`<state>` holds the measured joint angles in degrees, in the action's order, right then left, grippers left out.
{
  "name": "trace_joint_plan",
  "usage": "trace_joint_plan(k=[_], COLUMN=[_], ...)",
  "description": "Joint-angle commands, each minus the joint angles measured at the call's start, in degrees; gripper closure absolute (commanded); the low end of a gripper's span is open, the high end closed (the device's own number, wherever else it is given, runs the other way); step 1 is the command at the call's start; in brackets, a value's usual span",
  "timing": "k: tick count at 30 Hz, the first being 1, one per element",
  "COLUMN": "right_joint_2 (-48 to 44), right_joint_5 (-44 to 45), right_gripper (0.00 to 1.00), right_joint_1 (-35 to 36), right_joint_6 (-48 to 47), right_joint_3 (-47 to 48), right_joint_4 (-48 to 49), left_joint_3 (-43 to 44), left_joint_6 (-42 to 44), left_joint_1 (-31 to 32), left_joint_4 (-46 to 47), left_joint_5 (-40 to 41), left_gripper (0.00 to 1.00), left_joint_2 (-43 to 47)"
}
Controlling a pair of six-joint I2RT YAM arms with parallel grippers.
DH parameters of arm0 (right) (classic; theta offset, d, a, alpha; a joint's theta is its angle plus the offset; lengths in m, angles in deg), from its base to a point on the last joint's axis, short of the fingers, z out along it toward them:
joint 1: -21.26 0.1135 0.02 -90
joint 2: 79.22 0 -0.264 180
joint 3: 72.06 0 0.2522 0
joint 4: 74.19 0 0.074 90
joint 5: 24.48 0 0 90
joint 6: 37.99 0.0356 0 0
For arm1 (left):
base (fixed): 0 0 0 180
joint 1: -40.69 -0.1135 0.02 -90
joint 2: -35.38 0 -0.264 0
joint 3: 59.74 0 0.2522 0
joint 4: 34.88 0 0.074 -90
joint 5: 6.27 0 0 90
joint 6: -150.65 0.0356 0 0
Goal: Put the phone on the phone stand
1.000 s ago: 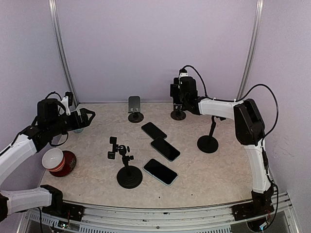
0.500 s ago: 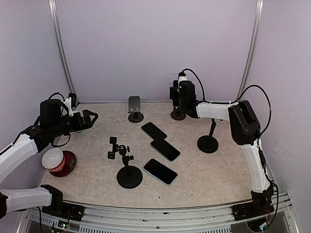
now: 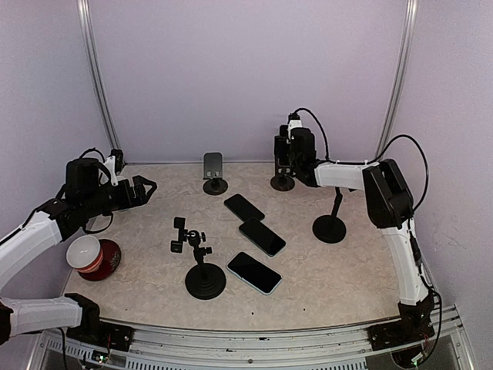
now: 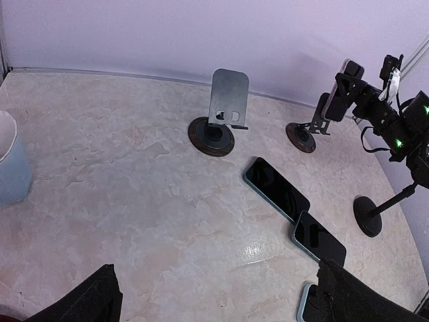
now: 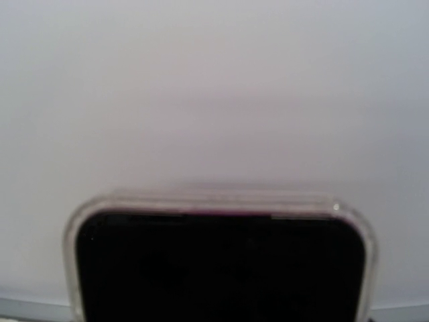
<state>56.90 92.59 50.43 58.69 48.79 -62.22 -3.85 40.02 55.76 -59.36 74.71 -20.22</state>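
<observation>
The tabletop (image 3: 154, 231) carried several stands and phones, and the step in hand looked to be the setting-down itself. The right arm (image 3: 389, 196) stretched to the far edge, where the right claw (image 3: 286, 153) hung above the phone stand (image 3: 282, 183). The right claw stood fairly wide and, as far as could be judged, gripped the phone (image 4: 337, 100) across its width. The phone leaned back, its lower end at the stand's cradle. The left claw (image 3: 146, 190) hovered at the left side with its jaws fully apart, holding nothing. The next move probably called for making sure the lower edge sat in the lip, then parting the jaws gently and drawing back without knocking the light stand. The overhead view hid the phone behind the right claw. The left wrist view showed it side-on against the stand, along with the grey stand (image 4: 224, 111) and the spare phones (image 4: 276, 189) lying flat. The right wrist view gave only the phone's rounded top edge against the blank wall, with no fingers and no stand, so whether the phone was properly seated could not be told.
</observation>
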Motion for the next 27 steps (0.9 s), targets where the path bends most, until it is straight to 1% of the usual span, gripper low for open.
trace_joint_plan(k=[1,15,27], right_joint_2=[1.54,2.03,2.87], right_joint_5=[-1.85,-4.08,-4.57], right_gripper=[0.46,0.46,0.46], right_joint_1=[-0.56,-0.69,-0.69], right_joint_6=[-0.79,-0.57,0.54], right_joint_3=[1.96,-0.25,-0.75], right_joint_4=[5.46,7.39,6.69], left_joint_3=[-0.64,-0.65,-0.64], left_joint_6=[-0.21,-0.21,-0.21], left_joint_1=[-0.7,-1.05,-1.06], left_joint_4=[1.45,1.4,1.49], left_joint_5=[-1.05,-1.03,-1.11], left_gripper=[0.01,0.01,0.01], left_joint_2=[-0.22,-0.22,-0.22])
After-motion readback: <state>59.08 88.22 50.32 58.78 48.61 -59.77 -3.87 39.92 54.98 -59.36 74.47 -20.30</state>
